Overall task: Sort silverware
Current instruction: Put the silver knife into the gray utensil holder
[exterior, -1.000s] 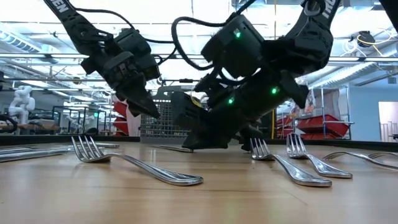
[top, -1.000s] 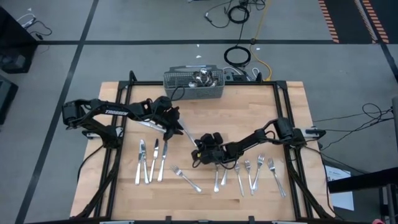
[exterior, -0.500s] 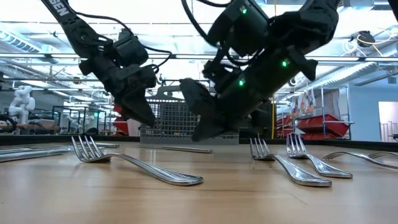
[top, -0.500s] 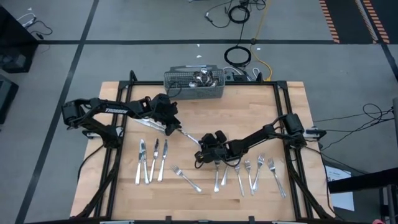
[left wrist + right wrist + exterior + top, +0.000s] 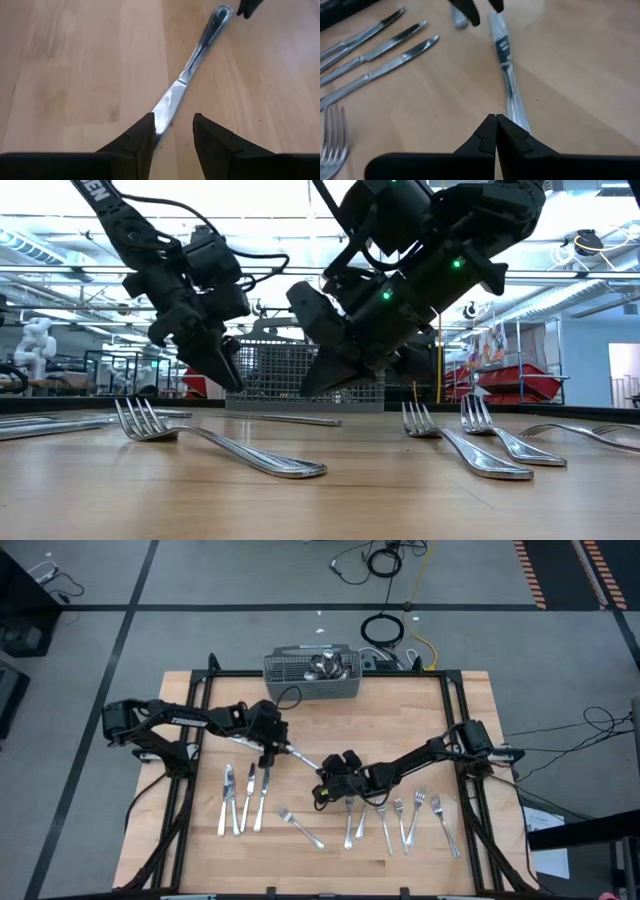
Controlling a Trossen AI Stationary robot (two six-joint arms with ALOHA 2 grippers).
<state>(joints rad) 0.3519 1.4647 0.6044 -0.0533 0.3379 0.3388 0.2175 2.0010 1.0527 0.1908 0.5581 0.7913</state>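
High view: the knife (image 5: 300, 757) lies diagonally on the table (image 5: 400, 710) between the part-open left tool (image 5: 271, 746), at its blade, and the shut, empty right tool (image 5: 322, 783).

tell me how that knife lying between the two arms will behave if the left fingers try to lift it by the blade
The knife is polished metal lying flat on the wooden table, so it will probably be stiff but slippery. The left gripper's open fingers sit at its thin blade, so it may slide or pivot rather than lift cleanly.
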